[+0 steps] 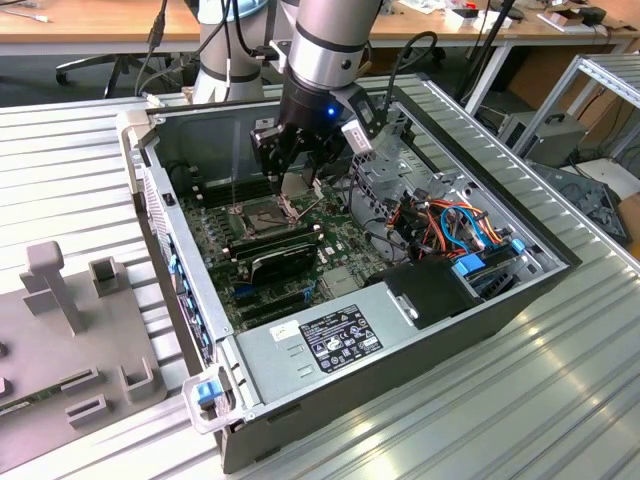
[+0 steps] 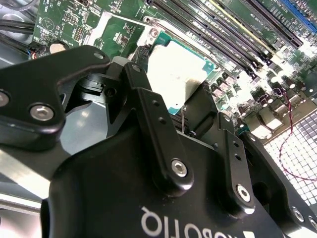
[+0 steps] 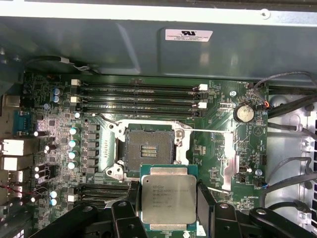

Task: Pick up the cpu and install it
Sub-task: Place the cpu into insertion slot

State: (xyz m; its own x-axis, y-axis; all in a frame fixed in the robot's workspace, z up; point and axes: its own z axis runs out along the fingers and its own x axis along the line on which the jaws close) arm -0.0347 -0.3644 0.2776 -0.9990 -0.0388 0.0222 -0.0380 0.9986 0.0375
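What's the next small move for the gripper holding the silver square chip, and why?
Probably shift across until the silver-grey square cpu, clamped in the black gripper, sits over the open black socket; it hangs offset beside it.

One cpu (image 3: 168,198). One socket (image 3: 148,151). Memory slots (image 3: 138,99): four side by side along one edge of the socket; more along the opposite edge, partly hidden — count unclear. One coin cell (image 3: 243,113) off the socket's corner. One computer case (image 1: 400,375) around the socket. One gripper (image 1: 296,172) — two fingers (image 3: 205,201).
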